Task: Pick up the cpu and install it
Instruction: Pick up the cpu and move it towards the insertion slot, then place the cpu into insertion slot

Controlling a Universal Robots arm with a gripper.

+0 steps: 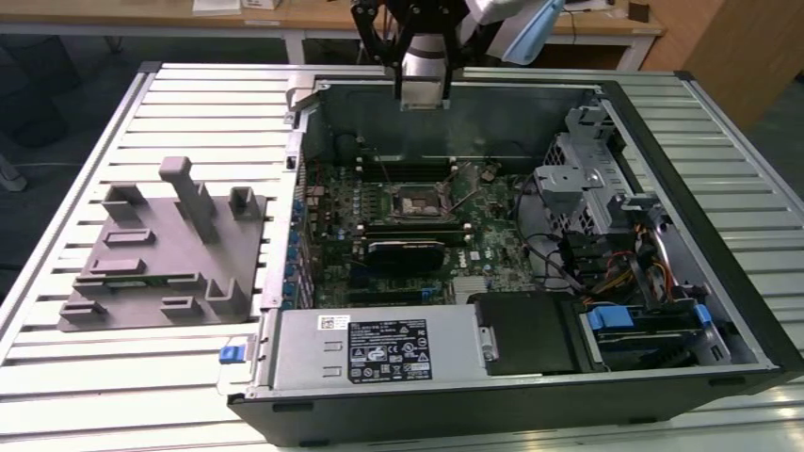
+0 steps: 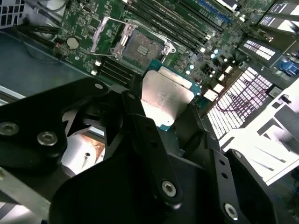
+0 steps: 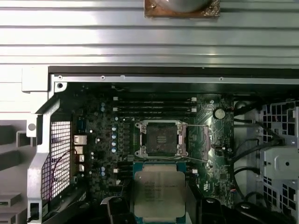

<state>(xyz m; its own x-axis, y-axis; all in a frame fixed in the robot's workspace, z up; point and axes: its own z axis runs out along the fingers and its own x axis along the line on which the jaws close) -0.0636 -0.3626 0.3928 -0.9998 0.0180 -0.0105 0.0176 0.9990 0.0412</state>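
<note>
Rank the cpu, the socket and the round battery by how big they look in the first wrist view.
1. cpu
2. socket, unsure against the cpu, which sits nearer the camera
3. battery, clearly smallest

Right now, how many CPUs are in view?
1. The cpu is gripped in the end effector, held over the open case. The socket is open and empty. Another could be hidden under case parts.
</note>
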